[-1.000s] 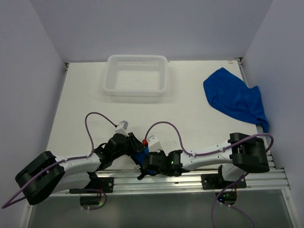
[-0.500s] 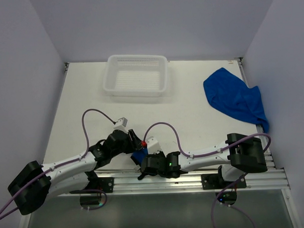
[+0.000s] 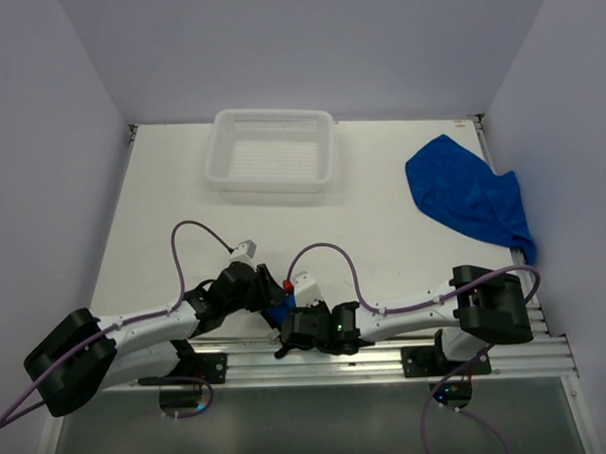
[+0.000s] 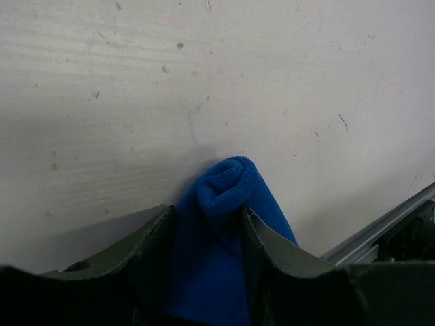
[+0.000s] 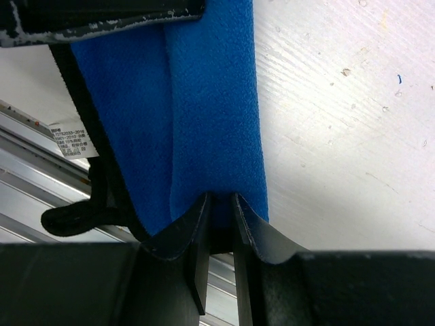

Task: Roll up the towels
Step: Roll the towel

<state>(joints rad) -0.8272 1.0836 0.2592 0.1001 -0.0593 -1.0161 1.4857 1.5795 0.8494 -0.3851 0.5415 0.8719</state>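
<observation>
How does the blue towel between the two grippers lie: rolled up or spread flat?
Rolled up. The blue towel shows a coiled end between the fingers of the left gripper; the right gripper pinches its long bundled body.

We find a basket (image 3: 273, 150) at the far edge of the table (image 3: 383, 239), one towel (image 3: 468, 196) by its right edge, and the other towel (image 4: 228, 183) at the near edge, between the left gripper (image 4: 206, 231) and the right gripper (image 5: 219, 202).

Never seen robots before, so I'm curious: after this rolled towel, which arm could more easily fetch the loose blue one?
Probably the right arm: the loose towel lies crumpled on its side, beyond its base. The left fingers are still closing on the rolled towel; the right fingers clamp it.
</observation>
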